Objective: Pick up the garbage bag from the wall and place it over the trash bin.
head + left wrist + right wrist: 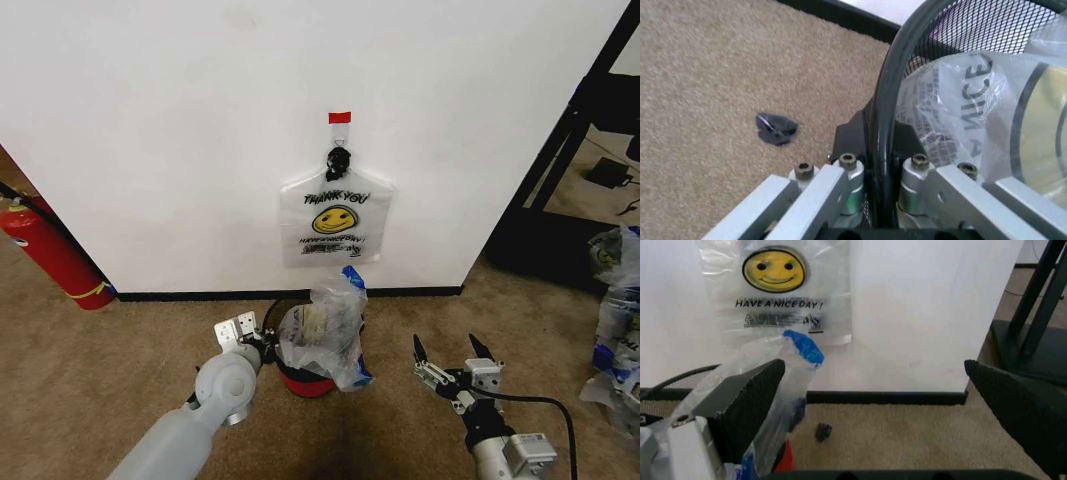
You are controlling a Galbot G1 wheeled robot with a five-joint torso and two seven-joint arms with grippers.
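Note:
A garbage bag (335, 215) (777, 295) with a yellow smiley face and "THANK YOU" print hangs flat on the white wall (180, 150) from a black hook (339, 158) under a red tape strip (340, 117). Below it on the carpet stands the trash bin (308, 384) (887, 100), black mesh with a red base. A second translucent printed bag (325, 330) (973, 100) with blue strips sits crumpled in it. My left gripper (262, 345) (882, 165) is shut on the bin's rim. My right gripper (447, 347) (873, 365) hovers open to the right of the bin, holding nothing.
A red fire extinguisher (50, 255) leans at the far left by the black baseboard (200, 296). A black rack (580, 150) stands at the right, with bulging clear bags (615, 300) beside it. A small dark scrap (775, 129) (822, 431) lies on the carpet near the bin.

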